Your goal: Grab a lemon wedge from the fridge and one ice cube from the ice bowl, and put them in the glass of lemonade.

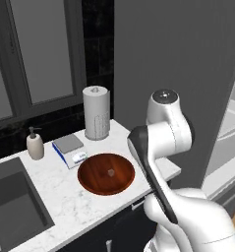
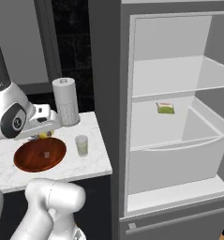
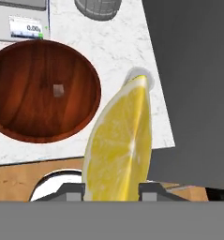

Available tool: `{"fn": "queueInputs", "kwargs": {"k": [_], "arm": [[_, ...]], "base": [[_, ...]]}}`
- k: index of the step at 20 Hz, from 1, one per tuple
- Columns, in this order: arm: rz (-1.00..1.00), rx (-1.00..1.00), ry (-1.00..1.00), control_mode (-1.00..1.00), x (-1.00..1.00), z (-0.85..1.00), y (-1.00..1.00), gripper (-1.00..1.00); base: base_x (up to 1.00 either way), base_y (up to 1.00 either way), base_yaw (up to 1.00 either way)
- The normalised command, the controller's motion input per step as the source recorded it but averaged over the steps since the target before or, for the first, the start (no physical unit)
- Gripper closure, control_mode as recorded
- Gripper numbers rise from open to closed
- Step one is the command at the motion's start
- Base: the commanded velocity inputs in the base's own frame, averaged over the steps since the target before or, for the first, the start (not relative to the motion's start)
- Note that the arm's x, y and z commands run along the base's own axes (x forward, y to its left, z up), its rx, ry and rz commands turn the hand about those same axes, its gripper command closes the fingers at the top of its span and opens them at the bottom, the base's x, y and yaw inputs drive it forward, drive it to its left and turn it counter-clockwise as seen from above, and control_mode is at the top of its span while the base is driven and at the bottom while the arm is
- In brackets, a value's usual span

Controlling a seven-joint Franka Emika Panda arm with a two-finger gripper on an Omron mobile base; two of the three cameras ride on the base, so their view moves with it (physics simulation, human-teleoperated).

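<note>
Rises from the lower frame as a white arm with dark joints, elbow folded high and forearm reaching forward at counter height. Ends in a gripper [image 3: 112,190] pointed downward, dark finger tips [image 3: 71,190] showing at the bottom of the hand view. Holds the jaws partly closed, pinching the lemon wedge [image 3: 118,145] between them, wedge standing lengthwise out from the tips. Shows in the right base view as a white hand [image 2: 41,123] stretched to the right from a rounded wrist joint, with a bit of yellow beneath it.
</note>
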Motion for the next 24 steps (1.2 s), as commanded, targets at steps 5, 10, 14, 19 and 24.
{"fn": "queueInputs", "kwargs": {"k": [5, 10, 14, 19, 24], "arm": [[-0.01, -0.03, 0.04, -1.00, 0.79, -0.43, 0.02, 1.00], [0.00, 0.00, 0.11, -1.00, 1.00, -0.54, -0.10, 1.00], [0.00, -0.01, 0.14, -1.00, 1.00, -0.49, -0.28, 1.00], [0.00, 0.00, 0.10, -1.00, 0.67, -0.16, -0.40, 1.00], [0.00, 0.01, 0.00, -1.00, 0.12, -0.07, -0.05, 1.00]], "base": [[0.00, 0.00, 0.00], [0.00, 0.00, 0.00], [0.00, 0.00, 0.00], [0.00, 0.00, 0.00], [0.00, 0.00, 0.00]]}}
